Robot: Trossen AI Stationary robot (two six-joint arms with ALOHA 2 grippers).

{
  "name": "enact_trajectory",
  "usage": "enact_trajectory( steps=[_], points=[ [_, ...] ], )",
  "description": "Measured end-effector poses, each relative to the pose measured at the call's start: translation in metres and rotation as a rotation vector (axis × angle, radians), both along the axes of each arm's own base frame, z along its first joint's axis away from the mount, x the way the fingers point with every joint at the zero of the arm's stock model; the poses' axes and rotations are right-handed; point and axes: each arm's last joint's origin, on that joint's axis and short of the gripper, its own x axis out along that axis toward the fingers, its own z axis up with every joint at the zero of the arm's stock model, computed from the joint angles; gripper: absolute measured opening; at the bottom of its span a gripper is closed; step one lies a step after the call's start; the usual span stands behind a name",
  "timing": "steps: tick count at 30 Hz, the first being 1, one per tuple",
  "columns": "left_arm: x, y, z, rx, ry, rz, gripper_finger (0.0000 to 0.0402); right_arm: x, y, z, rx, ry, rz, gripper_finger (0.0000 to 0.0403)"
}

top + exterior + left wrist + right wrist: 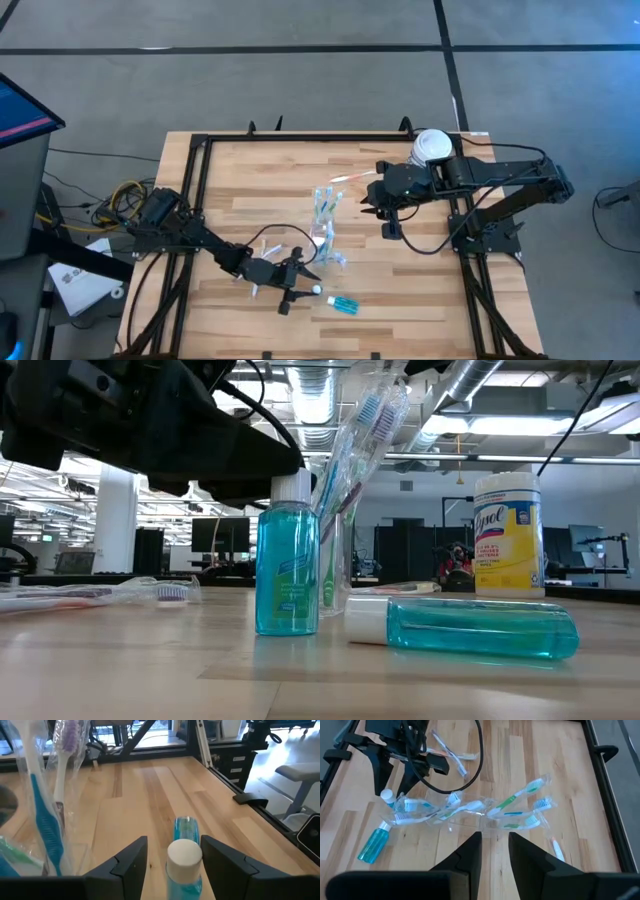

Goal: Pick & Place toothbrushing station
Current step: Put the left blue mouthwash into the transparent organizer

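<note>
**High:** my left hand [298, 285] is at the near edge of the bench [420, 300], astride the upright bottle [316, 290]. The second bottle [343, 305] lies flat just beyond it. Its long axis runs roughly across the bench, with the cap towards my left hand. The tumbler [325, 225] of brushes [324, 200] stands mid-bench, between both hands. My right hand [381, 220] waits at the far right, well apart from the bottles, so the left arm is the nearer one.

**Low:** the bottle [287, 565] stands vertical, cap up, with the tumbler [337, 565] close behind it. The second bottle [465, 628] lies on its side. The Lysol tub [508, 535] is far back. Loose wrapped brushes [100, 593] lie flat off to the side.

**Left wrist:** the bottle's cap [184, 855] sits off-centre between my fingers [127, 865], against the right one, with a gap showing only on the left. I judge the hand released, gripping nothing. The second bottle [184, 826] is straight ahead on the same line.

**Right wrist:** the fingers [470, 852] are apart with only bare bench between them, so this hand is empty. The brushes [515, 800] fan out from the tumbler [470, 822], heads splayed both ways.
</note>
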Motion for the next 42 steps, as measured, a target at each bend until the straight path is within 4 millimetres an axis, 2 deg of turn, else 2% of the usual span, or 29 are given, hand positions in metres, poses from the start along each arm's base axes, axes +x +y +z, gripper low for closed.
enact_trajectory(
  steps=[29, 36, 42],
  points=[
    [0.000, 0.000, -0.001, -0.026, 0.006, -0.002, 0.0176, 0.000, 0.000, 0.000, 0.000, 0.000, 0.000, 0.0087],
    [0.012, -0.007, -0.006, -0.012, 0.009, -0.031, 0.0176, 0.000, 0.000, 0.000, 0.000, 0.000, 0.000, 0.0087],
    [0.012, -0.008, -0.009, 0.004, 0.014, -0.034, 0.0176, 0.000, 0.000, 0.000, 0.000, 0.005, 0.000, 0.0087]
  ],
)
